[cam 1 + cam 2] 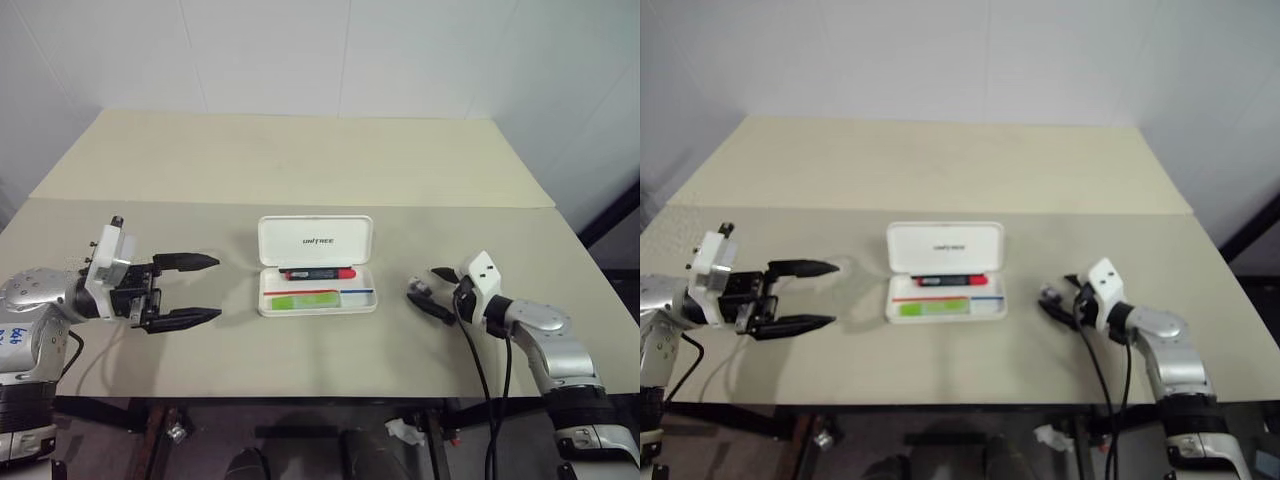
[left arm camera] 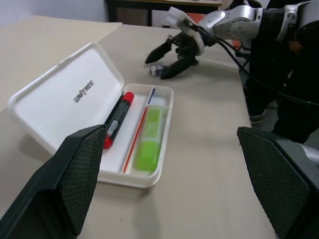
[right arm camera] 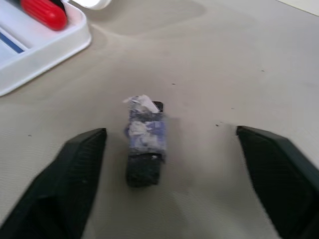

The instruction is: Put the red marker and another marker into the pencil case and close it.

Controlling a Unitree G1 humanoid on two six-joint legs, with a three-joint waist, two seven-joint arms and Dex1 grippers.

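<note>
You have the white hard plastic pencil case open mid-table, with the slim black red-capped marker and flat light-green highlighter inside. Your left gripper hangs wide open, empty, left of it. Your right gripper, parted, straddles a small dark paper-wrapped block without gripping.

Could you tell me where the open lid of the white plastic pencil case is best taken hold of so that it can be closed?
Take the white hard-plastic pencil case by its raised lid's free long edge, the far one, coming from behind and above. The lid stands up from a hinge along the tray's back wall, so pressing that top edge forward should swing it down over the red-capped black marker and flat light-green highlighter.
</note>
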